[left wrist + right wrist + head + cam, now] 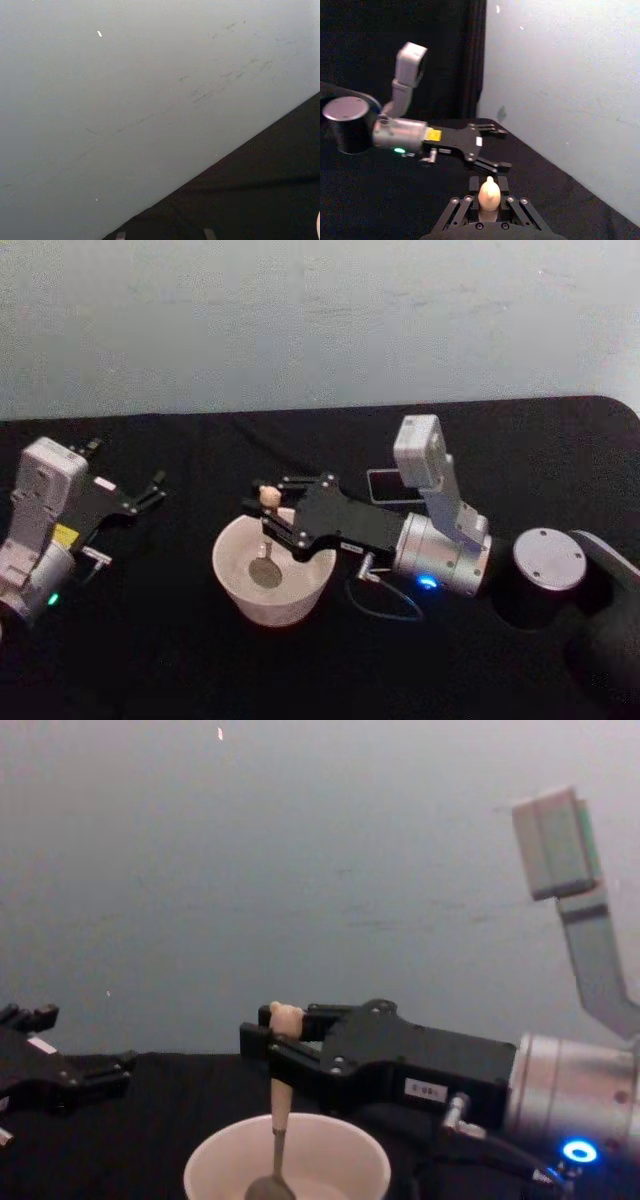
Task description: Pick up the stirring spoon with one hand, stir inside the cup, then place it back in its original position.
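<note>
The off-white cup (233, 578) (210, 1160) stands at the table's middle. The stirring spoon (267, 497) (281, 1095) stands upright in it, its steel bowl low inside the cup and its bear-head top (489, 195) above the rim. My right gripper (266, 510) (272, 1038) (489, 184) reaches in from the right and is shut on the spoon's cream handle just under the bear head. The dark grey holder (385, 487) stands behind the right wrist, partly hidden by it. My left gripper (125, 470) (80, 1045) (502, 149) hovers open at the left, apart from the cup.
A black cloth covers the table (150, 660), which ends at a pale wall (300, 320) behind. A thin cable (385, 605) loops from the right wrist beside the cup. The right arm's round grey joint (547, 558) sits at the right.
</note>
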